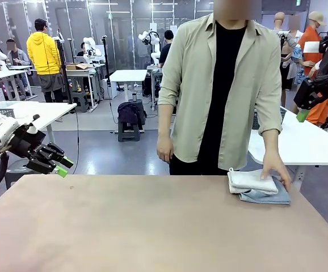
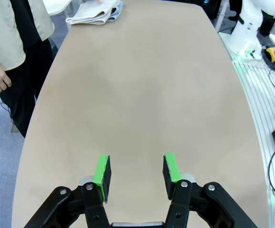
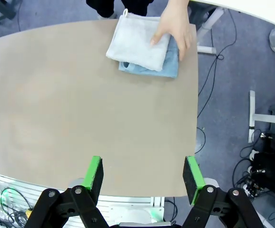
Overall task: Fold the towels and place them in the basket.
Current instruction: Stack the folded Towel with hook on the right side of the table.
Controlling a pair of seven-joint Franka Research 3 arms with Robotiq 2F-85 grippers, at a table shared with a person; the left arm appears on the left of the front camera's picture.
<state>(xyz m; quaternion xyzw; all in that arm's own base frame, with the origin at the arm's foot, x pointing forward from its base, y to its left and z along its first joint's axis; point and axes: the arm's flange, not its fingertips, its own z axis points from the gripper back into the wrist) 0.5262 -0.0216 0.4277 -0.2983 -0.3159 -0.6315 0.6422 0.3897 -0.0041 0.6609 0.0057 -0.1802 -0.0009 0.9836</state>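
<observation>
Resting under the person's hand (image 1: 277, 170), the towels (image 1: 255, 186) risked a collision if either empty, parted claw (image 2: 136, 172) reached in.

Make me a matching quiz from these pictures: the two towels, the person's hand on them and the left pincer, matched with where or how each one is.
1. white towel
2. grey-blue towel
3. person's hand
4. left pincer

A. bottom of the stack
B. open, holding nothing
C. resting on the towels
D. top of the stack

Pairs: 1-D, 2-A, 3-C, 4-B
</observation>
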